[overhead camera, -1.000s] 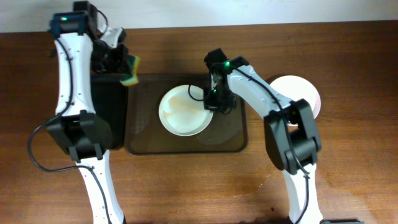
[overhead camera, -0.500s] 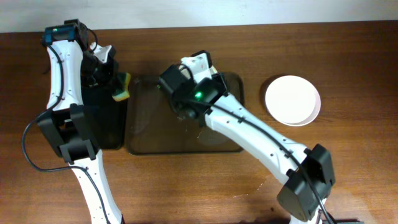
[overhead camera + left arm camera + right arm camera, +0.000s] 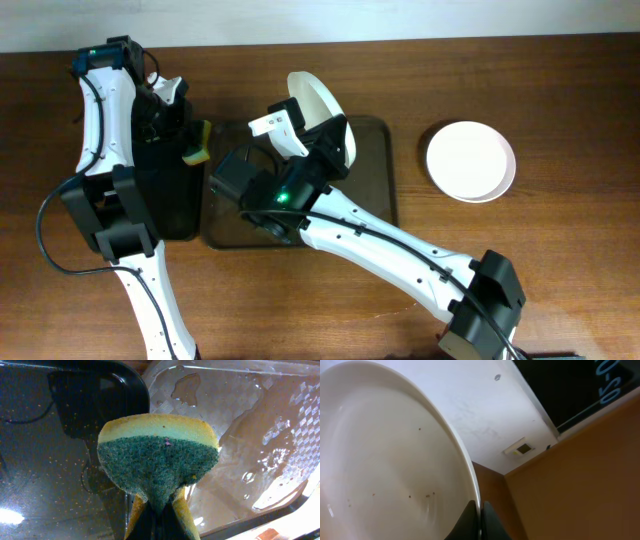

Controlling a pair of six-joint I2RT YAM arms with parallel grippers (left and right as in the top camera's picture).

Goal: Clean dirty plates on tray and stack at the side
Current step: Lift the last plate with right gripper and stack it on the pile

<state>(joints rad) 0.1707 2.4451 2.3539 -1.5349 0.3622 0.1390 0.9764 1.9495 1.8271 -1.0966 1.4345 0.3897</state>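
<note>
Round white shallow plate is off the table, tipped steeply on edge over the far half of the glossy brown rounded-corner tray; no other plate shows on that tray. The right pincer is just below it, clamped on the lower rim, and an edge grip like that leaves the face open for scrubbing. Right wrist view shows small specks on the inner face, so it's probably not clean yet. The left pincer, well left of the right one, is pinched on a yellow-and-green sponge, scouring side outward, over the seam between the black rectangular tray and the wet brown one. Likely about to be set down. Well right of the right pincer, a second white plate lies on the wood table, presumably the stacking spot.
</note>
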